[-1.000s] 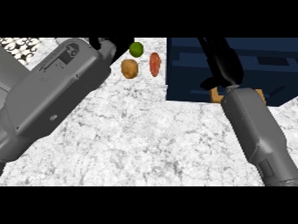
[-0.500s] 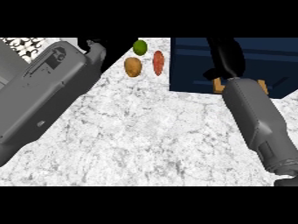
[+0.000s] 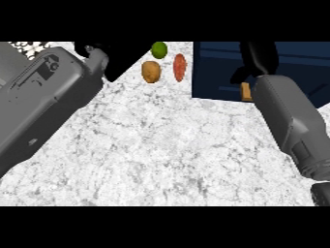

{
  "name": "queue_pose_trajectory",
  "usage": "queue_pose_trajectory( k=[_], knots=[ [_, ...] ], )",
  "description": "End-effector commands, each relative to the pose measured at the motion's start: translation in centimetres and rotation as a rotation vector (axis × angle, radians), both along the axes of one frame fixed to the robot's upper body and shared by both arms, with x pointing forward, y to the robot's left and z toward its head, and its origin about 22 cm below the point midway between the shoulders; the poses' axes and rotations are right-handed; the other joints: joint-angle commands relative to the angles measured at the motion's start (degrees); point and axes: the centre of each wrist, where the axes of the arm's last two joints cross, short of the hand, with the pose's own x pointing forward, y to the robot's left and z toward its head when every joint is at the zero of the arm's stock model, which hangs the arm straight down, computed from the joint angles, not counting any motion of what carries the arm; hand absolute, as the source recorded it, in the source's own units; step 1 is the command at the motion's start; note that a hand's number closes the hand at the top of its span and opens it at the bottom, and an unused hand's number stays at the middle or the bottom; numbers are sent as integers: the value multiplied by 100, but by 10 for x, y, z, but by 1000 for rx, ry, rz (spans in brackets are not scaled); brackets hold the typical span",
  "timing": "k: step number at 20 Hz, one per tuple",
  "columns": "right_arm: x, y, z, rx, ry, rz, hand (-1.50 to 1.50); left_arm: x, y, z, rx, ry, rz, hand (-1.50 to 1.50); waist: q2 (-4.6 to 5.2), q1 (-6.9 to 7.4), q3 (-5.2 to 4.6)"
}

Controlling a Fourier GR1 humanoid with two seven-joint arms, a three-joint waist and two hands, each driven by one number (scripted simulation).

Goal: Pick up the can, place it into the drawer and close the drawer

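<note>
Head view: right hand (image 3: 257,60) hanging over blue drawer (image 3: 299,72), open or closed cannot tell; left hand (image 3: 121,55) sitting near potato (image 3: 150,71), likewise cannot tell.

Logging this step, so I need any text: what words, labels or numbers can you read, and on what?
None readable.
left forearm: a small dark marking, too blurred to read.
drawer, counter: no text shows.

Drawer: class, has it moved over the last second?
Yes. Judged against the red food, the drawer has slid up the view, away from the robot; its near edge now lies closer to that food. The right hand is over it.
</note>
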Motion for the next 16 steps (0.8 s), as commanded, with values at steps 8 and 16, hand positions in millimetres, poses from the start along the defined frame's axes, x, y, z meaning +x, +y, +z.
queue_pose_trajectory(
  k=[8, 16],
  knots=[
    [19, 1, 53, 48, 14, 41, -150, -10, 15, -8, 13, 7, -19, -150, 69, 179, 6],
    [17, 33, 41, 605, 121, 167, -150, -14, 12, -2, 0, 3, -14, -150, -2, 116, 32]
  ],
)
